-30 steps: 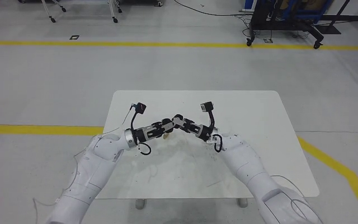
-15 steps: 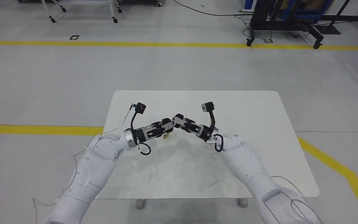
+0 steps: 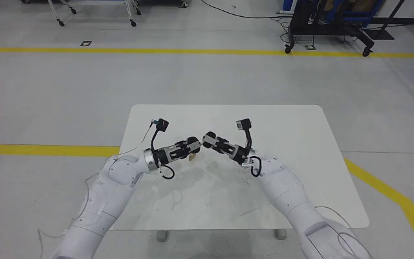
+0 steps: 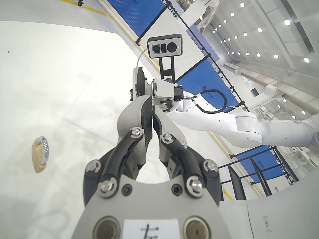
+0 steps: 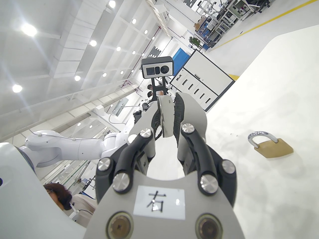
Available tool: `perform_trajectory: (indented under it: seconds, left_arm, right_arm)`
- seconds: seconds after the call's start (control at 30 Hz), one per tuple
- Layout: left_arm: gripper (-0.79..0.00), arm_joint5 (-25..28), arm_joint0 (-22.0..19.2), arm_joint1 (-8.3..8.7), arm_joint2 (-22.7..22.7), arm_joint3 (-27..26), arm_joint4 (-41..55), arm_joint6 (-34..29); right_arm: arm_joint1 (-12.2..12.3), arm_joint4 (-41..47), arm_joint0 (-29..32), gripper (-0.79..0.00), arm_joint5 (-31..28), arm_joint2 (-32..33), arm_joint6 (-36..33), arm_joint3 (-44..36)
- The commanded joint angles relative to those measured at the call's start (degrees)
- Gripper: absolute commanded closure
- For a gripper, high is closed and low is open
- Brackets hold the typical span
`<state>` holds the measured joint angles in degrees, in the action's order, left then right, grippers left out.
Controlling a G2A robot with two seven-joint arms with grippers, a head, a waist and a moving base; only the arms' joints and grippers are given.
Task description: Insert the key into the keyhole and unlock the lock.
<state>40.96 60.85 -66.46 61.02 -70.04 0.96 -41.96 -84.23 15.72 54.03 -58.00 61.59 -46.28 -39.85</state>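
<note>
The white surface [image 3: 291,129] has rounded corners and carries faint grey scuff marks [image 3: 217,176] near its middle. One padlock [image 5: 270,145] lies flat on it, a brass-coloured body with a silver shackle, with bare surface [image 5: 274,75] all round it. In the left wrist view the padlock [image 4: 39,154] is seen edge-on, resting on the surface [image 4: 49,75].

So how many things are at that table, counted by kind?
Padlock: 1
Table: 1
Arms: 2, left arm and right arm
Total: 4
</note>
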Motion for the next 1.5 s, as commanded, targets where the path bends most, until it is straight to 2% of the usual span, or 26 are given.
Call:
perform_trajectory:
  seconds: [0.0, 0.33, 0.37, 0.57, 0.6, 0.7, 0.73, 0.9, 0.93, 1.4, 1.43, 1.47]
  left_arm:
    - [0.000, -0.02, 0.00, 0.03, 0.00, -0.02, -0.06, 0.03]
    - [-0.015, -0.59, 0.14, 0.12, -0.03, -0.21, -0.18, 0.65]
    - [-0.785, -1.10, 0.17, 0.11, -0.05, -0.16, 0.29, 0.70]
    - [-0.785, -1.04, 0.01, 0.17, -0.18, -0.40, -0.09, 0.38]
    - [-0.736, -0.96, 0.05, 0.18, -0.20, -0.44, -0.23, 0.45]
    - [-0.357, -0.90, 0.12, 0.20, -0.29, -0.55, -0.43, 0.51]
    - [-0.332, -0.92, 0.11, 0.22, -0.30, -0.55, -0.57, 0.51]
    - [-0.022, -0.97, 0.13, 0.26, -0.37, -0.65, -0.86, 0.63]
    - [0.000, -1.01, 0.14, 0.27, -0.40, -0.64, -0.87, 0.66]
    - [0.000, -1.73, -0.12, 0.40, -0.62, -0.71, -0.96, 0.06]
    - [0.000, -1.71, -0.14, 0.41, -0.64, -0.72, -1.00, -0.02]
    - [0.000, -1.71, -0.17, 0.42, -0.65, -0.70, -0.97, -0.07]
  right_arm:
    - [0.01, 0.39, 0.06, 0.000, 0.00, -0.38, 0.00, -0.22]
    - [0.44, 1.13, 0.07, 0.000, 0.00, -1.26, 0.00, -0.73]
    - [0.49, 1.17, 0.07, 0.000, 0.00, -1.33, 0.00, -0.78]
    - [0.65, 1.34, 0.06, 0.000, 0.00, -1.59, 0.00, -1.00]
    - [0.67, 1.32, 0.04, 0.000, 0.00, -1.63, 0.00, -1.06]
    - [0.70, 1.37, 0.01, 0.000, 0.00, -1.70, 0.00, -1.11]
    - [0.71, 1.36, 0.00, 0.000, 0.00, -1.74, 0.00, -1.09]
    - [0.76, 1.29, -0.10, 0.000, 0.00, -1.88, 0.00, -1.08]
    - [0.77, 1.26, -0.13, 0.000, 0.00, -1.94, 0.00, -1.07]
    - [0.73, 0.89, -0.33, 0.000, 0.00, -1.69, 0.00, -0.57]
    - [0.74, 0.85, -0.29, -0.246, 0.00, -1.59, 0.00, -0.64]
    - [0.78, 0.76, -0.15, -0.785, 0.00, -1.37, 0.00, -0.78]
